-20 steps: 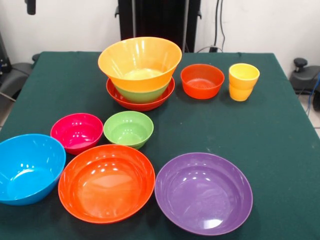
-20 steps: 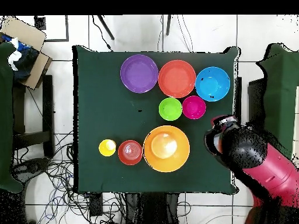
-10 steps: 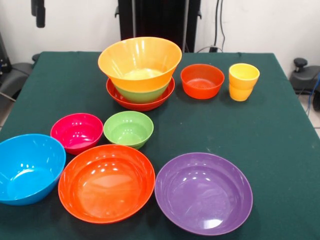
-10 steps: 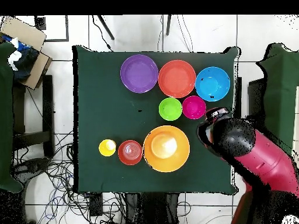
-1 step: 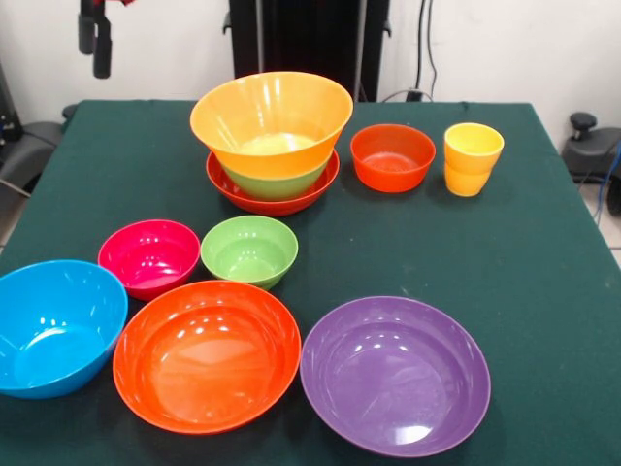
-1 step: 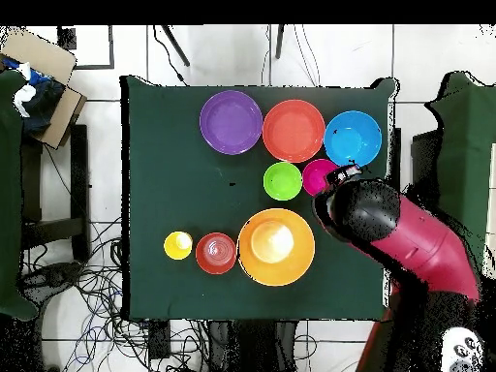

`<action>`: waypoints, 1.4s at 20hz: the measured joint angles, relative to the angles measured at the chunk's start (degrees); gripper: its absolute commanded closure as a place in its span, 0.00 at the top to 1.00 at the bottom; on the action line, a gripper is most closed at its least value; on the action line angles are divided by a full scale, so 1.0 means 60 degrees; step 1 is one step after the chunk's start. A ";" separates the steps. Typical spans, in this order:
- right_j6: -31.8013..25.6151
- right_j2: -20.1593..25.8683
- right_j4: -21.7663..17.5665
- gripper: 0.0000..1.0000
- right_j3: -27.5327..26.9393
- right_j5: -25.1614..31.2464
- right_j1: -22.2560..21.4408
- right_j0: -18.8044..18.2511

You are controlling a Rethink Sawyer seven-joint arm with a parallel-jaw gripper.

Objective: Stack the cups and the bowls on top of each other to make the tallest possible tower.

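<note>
Front view: the tool [image 5: 95,44] hangs at the top left, above the far-left edge of the green bench [image 5: 543,252]. It has come further down and to the right than half a second ago, when less of it showed. Whether it is open or closed cannot be told, and it holds nothing that can be seen. The tower [image 5: 272,141] stands at the far middle: an orange bowl nested on a lime one in a wide red-orange one, unchanged. To its right sit a small red-orange bowl [image 5: 392,156] and, further right, the stacked yellow cups [image 5: 473,158]. Nearer lie a magenta bowl [image 5: 149,256] and a small green bowl [image 5: 249,250] side by side, then a blue bowl [image 5: 53,325], a big orange-red bowl [image 5: 207,353] and a purple bowl [image 5: 395,374] in the near row.

Overhead view: the red and black arm [image 6: 407,242] has swung in over the bench from the right. Its black head now covers the lower right part of the magenta bowl [image 6: 315,175], just right of the tower [image 6: 276,246]. No bowl or cup has moved.
</note>
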 measured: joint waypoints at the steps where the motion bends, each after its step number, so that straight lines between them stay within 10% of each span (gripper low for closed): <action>1: 0.0000 -0.0010 0.0009 1.00 -0.0064 0.0001 0.0050 0.0059; 28: 0.0969 -0.1656 0.1965 1.00 -0.3021 0.0705 0.2408 0.1749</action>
